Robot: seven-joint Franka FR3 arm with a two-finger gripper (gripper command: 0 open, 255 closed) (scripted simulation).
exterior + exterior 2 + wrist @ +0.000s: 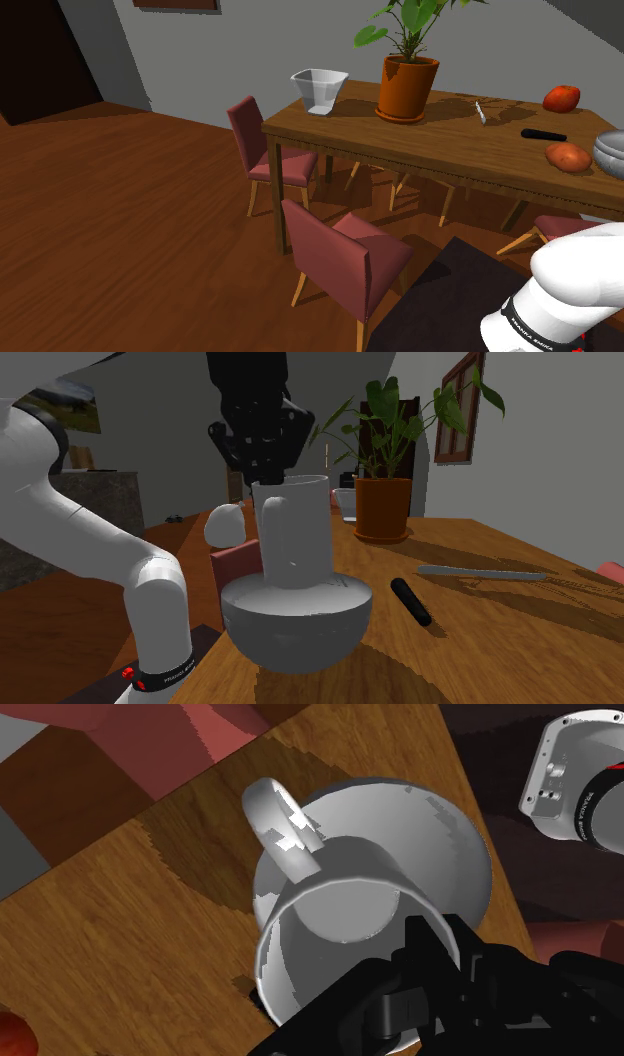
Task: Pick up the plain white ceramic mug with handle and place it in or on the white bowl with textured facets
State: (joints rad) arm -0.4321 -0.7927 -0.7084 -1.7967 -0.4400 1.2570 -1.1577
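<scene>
A white mug (pixel 292 532) with a handle stands upright inside a grey-white round bowl (pixel 295 627) at the wooden table's near edge. My black gripper (pixel 265 470) comes down from above and grips the mug's rim wall on the side away from the handle. In the wrist view I look down into the mug (pixel 345 909); its handle (pixel 282 822) points away from my gripper (pixel 415 979), and the bowl (pixel 455 839) rings it below. The bowl's edge (pixel 612 150) also shows at the shoulder view's right border.
On the table (pixel 400 140) are a potted plant (pixel 407 88), a white square container (pixel 320 90), a knife (pixel 480 572), a black stick-like object (pixel 410 602) and two reddish fruits (pixel 562 98) (pixel 568 156). Red chairs (pixel 340 255) stand along the table's side.
</scene>
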